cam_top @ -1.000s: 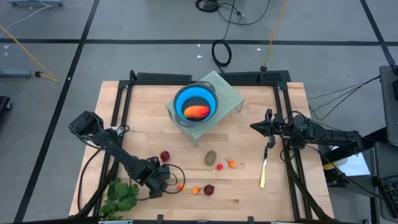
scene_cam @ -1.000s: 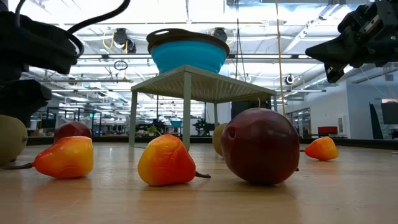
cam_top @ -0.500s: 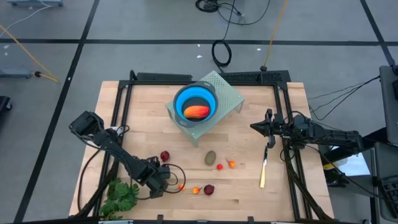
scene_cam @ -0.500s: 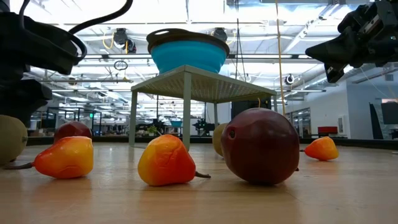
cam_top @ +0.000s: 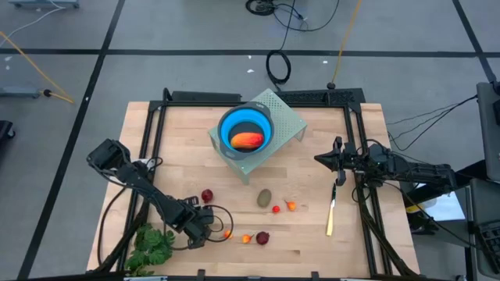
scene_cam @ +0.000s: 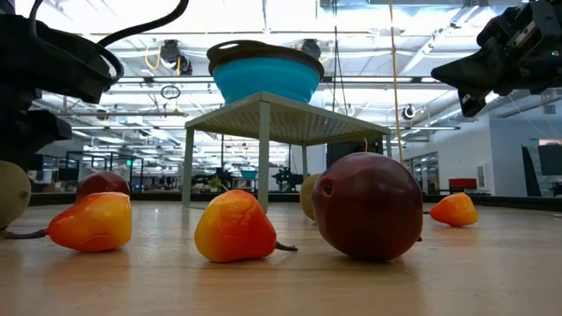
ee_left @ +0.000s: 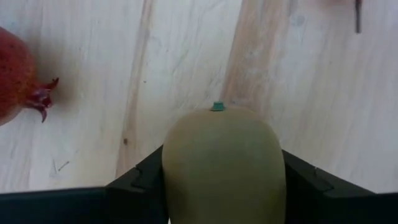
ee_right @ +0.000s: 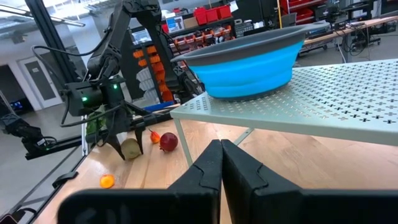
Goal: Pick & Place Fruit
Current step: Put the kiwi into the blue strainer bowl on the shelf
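High view: left gripper (cam_top: 205, 224) closed around one oval brown-green fruit (ee_left: 222, 163), right gripper (cam_top: 320, 158) closed empty, two dark red balls (cam_top: 207, 195)

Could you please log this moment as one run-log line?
left gripper: fingers closing around oval green fruit | right gripper: shut, idle near stand | bowl: holds orange-red fruit

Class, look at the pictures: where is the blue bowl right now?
In the high view the blue bowl sits on the pale green stand at the table's far middle, with an orange-red fruit inside it.
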`<action>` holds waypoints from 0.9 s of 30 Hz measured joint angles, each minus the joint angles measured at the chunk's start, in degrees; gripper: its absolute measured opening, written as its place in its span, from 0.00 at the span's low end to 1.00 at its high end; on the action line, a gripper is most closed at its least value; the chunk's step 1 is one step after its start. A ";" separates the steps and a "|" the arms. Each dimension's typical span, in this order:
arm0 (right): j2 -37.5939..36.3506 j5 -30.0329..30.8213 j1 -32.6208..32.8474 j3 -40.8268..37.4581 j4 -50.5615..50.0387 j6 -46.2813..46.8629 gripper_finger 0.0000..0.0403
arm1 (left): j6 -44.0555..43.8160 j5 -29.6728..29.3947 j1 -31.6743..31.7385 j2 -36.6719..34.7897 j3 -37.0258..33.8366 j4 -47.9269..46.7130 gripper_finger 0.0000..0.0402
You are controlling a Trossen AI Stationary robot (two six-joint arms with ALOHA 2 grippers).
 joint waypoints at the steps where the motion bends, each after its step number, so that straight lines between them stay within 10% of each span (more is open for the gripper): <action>1: 0.00 0.01 -0.01 0.00 0.01 0.01 0.00 | 0.10 0.07 0.01 -0.31 0.32 -0.38 0.51; 27: 0.00 -0.16 0.00 0.00 0.47 0.01 0.00 | -3.92 -30.05 5.18 -33.95 5.53 -5.82 0.51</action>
